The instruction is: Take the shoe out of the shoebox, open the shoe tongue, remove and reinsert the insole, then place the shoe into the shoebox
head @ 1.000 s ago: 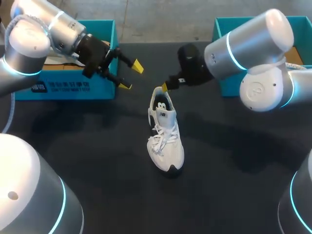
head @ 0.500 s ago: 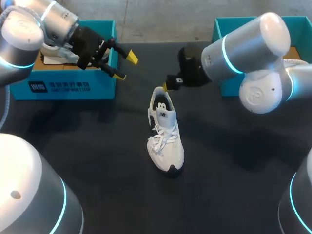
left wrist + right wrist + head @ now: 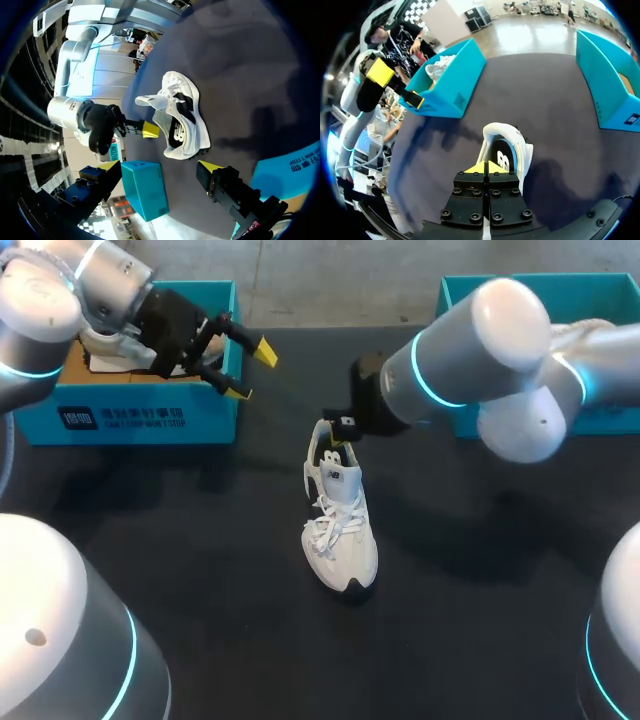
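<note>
Head view first: the shoe (image 3: 340,525) stands on its sole on the black table (image 3: 180,540), toe toward me, heel toward the far edge. It is out in the open between the two teal boxes and inside neither.

My right gripper (image 3: 485,167) sits right at the heel. From above its tips are tucked against the collar and I can't read them. The right wrist view settles it: the two yellow tips are pressed together, nothing visible between them, with the dark heel opening just ahead.

My left gripper (image 3: 251,371) hangs over the near corner of the left shoebox (image 3: 130,420), well apart from the shoe, its fingers spread wide with only air between them. Its own camera gives me the shoe side-on, with a white flap lifted off the laces. That looks like the tongue, and it can be made out from above too.

Now the boxes. The left shoebox holds a white shoe. My right arm mostly hides the right shoebox (image 3: 600,85) in the head view. The right wrist view shows a strip of its brown floor.
</note>
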`<state>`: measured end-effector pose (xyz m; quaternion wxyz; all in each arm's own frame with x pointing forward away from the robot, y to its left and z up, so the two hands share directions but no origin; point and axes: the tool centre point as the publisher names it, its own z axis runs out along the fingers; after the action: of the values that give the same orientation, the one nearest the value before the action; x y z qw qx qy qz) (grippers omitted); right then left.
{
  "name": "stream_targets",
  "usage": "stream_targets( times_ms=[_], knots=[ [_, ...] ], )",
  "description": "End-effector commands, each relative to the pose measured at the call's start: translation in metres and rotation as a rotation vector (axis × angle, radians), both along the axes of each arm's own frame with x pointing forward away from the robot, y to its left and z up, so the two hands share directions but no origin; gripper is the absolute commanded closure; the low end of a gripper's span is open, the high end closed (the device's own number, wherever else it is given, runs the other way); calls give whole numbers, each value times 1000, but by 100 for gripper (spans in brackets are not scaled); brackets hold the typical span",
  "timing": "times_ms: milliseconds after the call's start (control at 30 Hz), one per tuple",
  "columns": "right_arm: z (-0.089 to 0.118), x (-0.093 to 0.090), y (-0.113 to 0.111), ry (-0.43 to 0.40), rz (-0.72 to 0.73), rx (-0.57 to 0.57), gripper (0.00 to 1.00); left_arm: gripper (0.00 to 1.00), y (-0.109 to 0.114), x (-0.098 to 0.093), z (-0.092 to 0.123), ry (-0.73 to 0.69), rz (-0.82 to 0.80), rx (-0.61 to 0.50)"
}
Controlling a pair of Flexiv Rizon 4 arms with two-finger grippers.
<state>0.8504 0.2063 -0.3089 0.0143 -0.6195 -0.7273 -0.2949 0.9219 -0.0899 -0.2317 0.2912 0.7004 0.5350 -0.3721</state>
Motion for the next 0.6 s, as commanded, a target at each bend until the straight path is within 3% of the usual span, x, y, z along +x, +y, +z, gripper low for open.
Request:
stream_targets(
  times_ms=[33,600],
  knots=[
    [1,2,6,25,-35,-80,100,0,0,-2,10,-4,7,26],
    [-2,-9,14,128,-70,-198,100,0,14,3,28,-14,47,62]
  ],
)
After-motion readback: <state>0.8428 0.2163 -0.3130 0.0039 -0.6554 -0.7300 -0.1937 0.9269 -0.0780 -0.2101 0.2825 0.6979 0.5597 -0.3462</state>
